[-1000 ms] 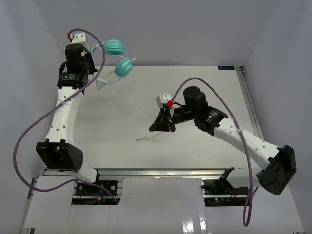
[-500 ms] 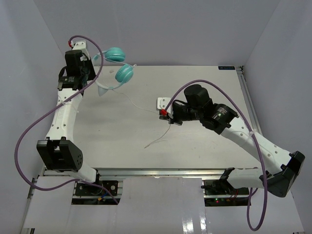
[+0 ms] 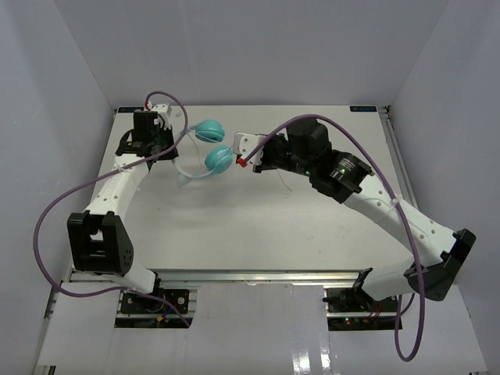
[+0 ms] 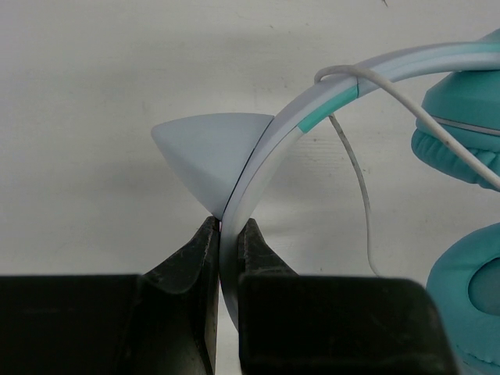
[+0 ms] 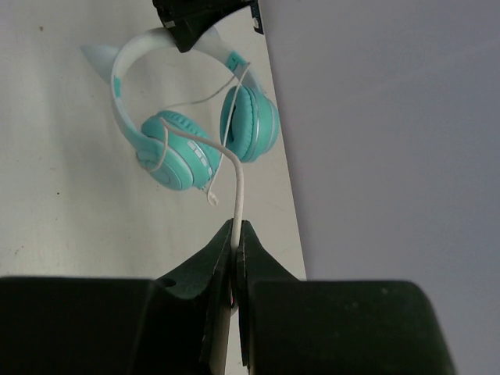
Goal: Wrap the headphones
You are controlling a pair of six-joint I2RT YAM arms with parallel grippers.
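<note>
Upper left of the top view, the left gripper (image 4: 227,228) is clamped on the headband (image 4: 269,137), holding the headphones (image 3: 212,150) up for wrapping. The right gripper (image 5: 235,231), near the cups (image 5: 176,156), pinches the cable (image 5: 239,183) tight, probably to loop it around them.

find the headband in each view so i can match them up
top external: upper left of the table, headband curving left of the teal cups.
left wrist: an arc from bottom centre to the upper right.
right wrist: upper left, beyond the pinched cable.
shared landmark: the left gripper clamped on the headband, also seen in the top view and at the right wrist's top edge.
</note>
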